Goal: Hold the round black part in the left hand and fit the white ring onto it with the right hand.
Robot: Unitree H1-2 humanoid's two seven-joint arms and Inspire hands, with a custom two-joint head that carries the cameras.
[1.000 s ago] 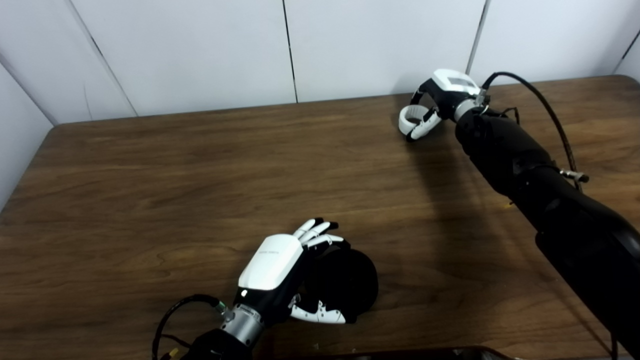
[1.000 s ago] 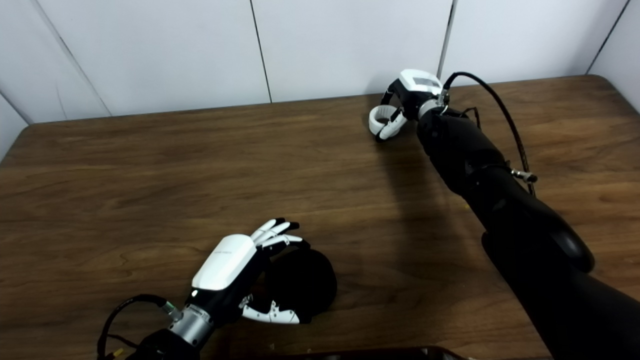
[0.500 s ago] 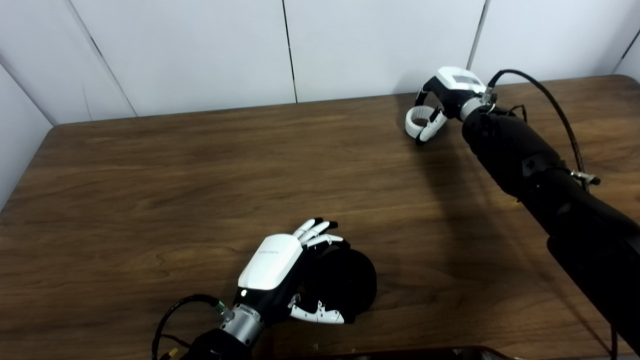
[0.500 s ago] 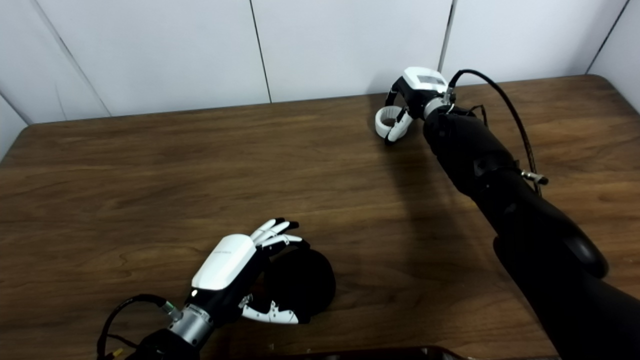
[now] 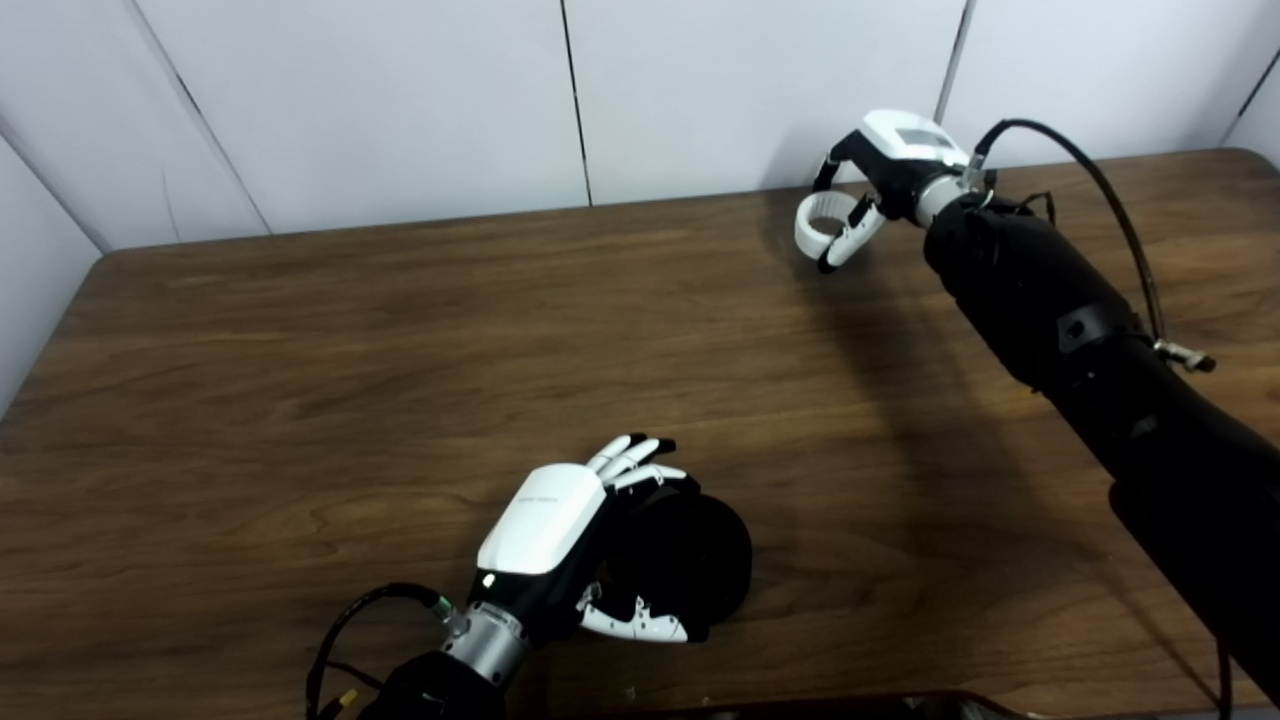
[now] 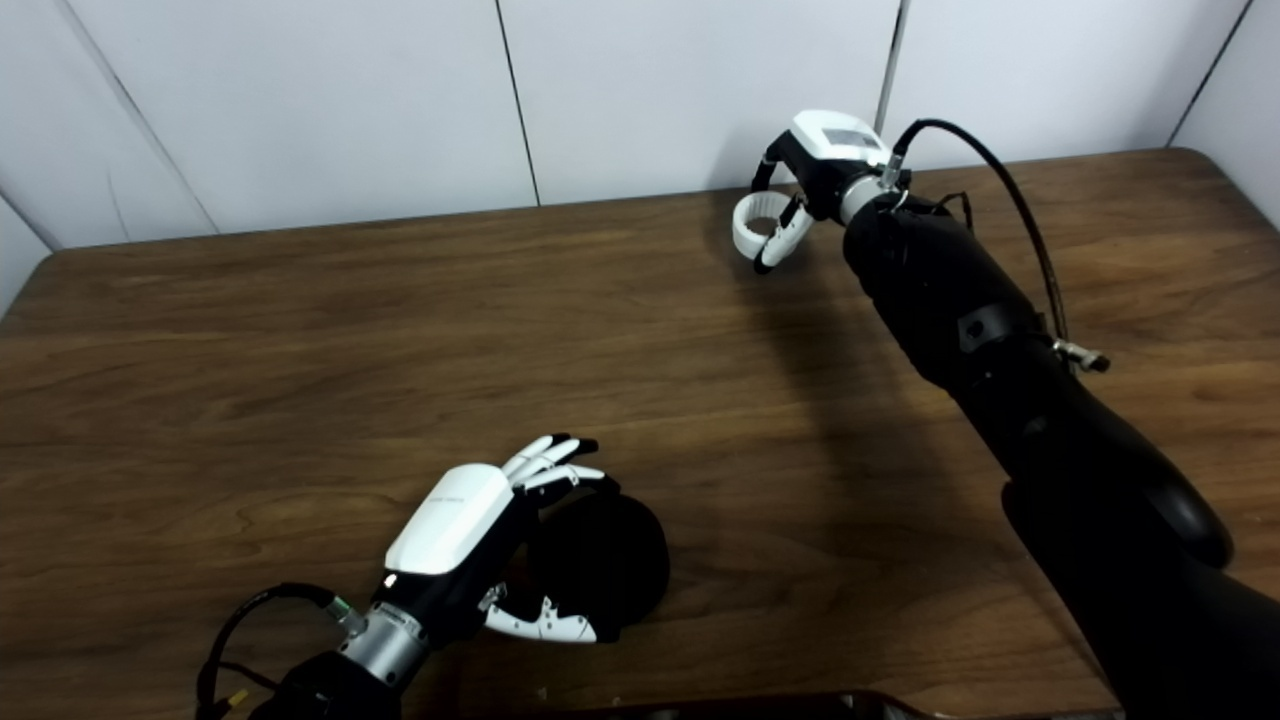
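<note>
Two arms reach over your brown wooden worktop (image 5: 300, 330), and each robot hand has something in it. Your left robot hand (image 5: 570, 540) sits near the front edge, a little left of centre, with its white back plate facing up. Its fingers (image 5: 632, 457) curl over the top of the round black part (image 5: 700, 560) and its thumb runs along the part's near side, so the hand is closed on that part. You can see the black part bulging out to the right of the palm; whether it rests on the worktop or is raised a little, you cannot tell from these views.

Your right robot hand (image 5: 880, 180) is far off at the back of the worktop, close to the white wall panels (image 5: 400, 100) and well apart from the left one. It is closed on the white ring (image 5: 818, 220), which hangs at the hand's left side with its opening showing, pinched between the thumb and the fingers above it. The ring is off the wood, with a shadow on the wood below it. A black cable (image 5: 1090, 200) loops from the wrist along the dark forearm.

The ring and the black part are not touching; most of the worktop's depth lies between them.
</note>
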